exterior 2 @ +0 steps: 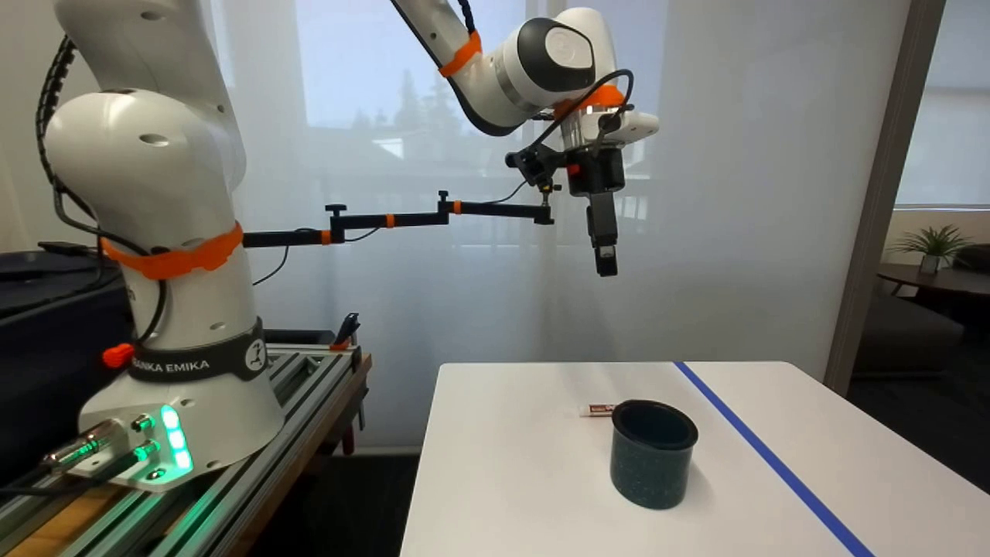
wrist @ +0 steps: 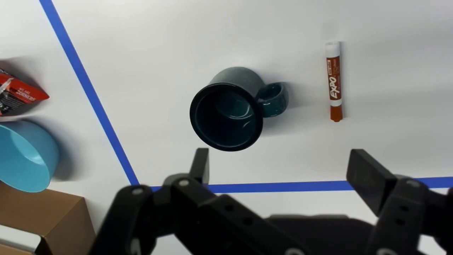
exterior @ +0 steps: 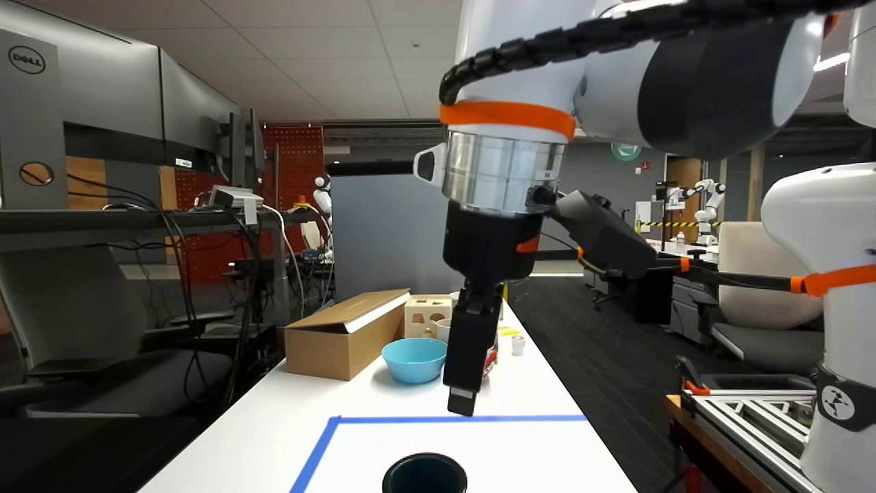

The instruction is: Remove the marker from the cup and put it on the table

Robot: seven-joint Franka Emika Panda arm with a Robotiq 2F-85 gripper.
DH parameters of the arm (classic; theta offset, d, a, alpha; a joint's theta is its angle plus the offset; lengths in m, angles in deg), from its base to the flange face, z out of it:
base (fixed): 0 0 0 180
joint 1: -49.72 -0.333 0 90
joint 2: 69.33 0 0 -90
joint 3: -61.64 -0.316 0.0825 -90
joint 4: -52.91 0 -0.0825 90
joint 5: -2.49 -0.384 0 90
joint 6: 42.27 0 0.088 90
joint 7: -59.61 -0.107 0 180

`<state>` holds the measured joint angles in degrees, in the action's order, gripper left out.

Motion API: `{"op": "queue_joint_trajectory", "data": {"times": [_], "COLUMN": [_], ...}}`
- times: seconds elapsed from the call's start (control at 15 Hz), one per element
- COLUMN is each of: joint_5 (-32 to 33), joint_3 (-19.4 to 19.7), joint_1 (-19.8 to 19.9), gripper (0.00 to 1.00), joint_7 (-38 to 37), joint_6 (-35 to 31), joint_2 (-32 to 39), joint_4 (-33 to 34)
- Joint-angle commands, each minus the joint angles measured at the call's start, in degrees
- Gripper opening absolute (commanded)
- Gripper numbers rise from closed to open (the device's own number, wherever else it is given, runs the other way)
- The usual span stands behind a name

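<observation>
With the marker (wrist: pixel 333 81) out of the cup (wrist: pixel 228 109) and on the tabletop (wrist: pixel 141 53), seems finished as a task, leaving perhaps only to draw away the claw (wrist: pixel 279 158), spread wide and gripping nothing. Lies flat, apart from the cup, on the side of its handle (wrist: pixel 273 106). In the wrist view, points the orange-red end toward the lower strip of blue tape (wrist: pixel 283 186), with long axis almost at right angle to it.
</observation>
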<state>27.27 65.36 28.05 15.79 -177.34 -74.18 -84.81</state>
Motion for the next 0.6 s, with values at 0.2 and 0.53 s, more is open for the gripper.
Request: {"op": "queue_joint_trajectory", "data": {"times": [0.2, 0.53], "joint_5": [-0.5, -0.5], "joint_3": [-5.4, -5.4], "joint_1": [5.4, 5.5], "gripper": [1.00, 1.00], "joint_7": [0.3, 0.3], "joint_6": [-0.2, -0.2], "joint_2": [1.5, 1.5], "joint_4": [0.6, 0.8]}}
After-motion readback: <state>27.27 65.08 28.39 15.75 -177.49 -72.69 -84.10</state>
